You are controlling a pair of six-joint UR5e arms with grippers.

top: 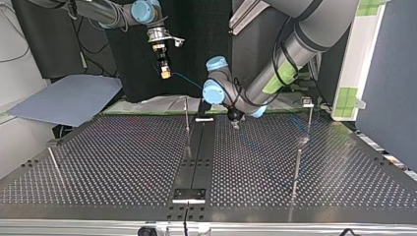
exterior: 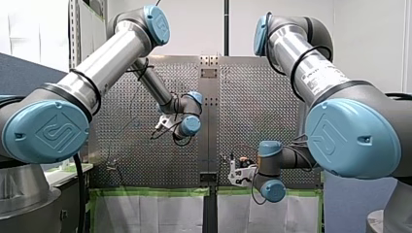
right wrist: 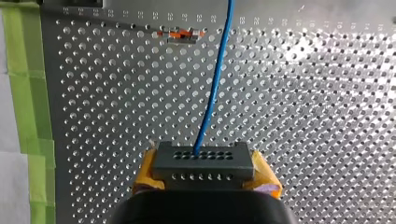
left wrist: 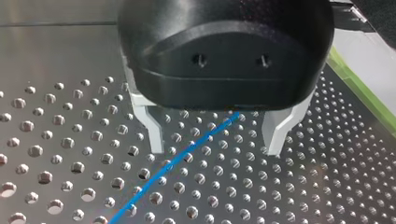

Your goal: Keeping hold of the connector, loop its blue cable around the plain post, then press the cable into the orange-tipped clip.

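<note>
Right wrist view: my right gripper [right wrist: 205, 177] is clamped on the connector [right wrist: 203, 161]; its cable [right wrist: 212, 88] runs ahead, just beside the clip [right wrist: 181, 34]. Left wrist view: my left gripper [left wrist: 215, 145] has jaws apart, the cable passing between them.

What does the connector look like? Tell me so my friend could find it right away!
Look over the big perforated table in the right wrist view and find my right gripper. Squeezed between its yellow pads sits the connector, a small dark grey block. Nothing else is like it: rows of tiny holes cross its face, and the blue cable comes out of one.
</note>
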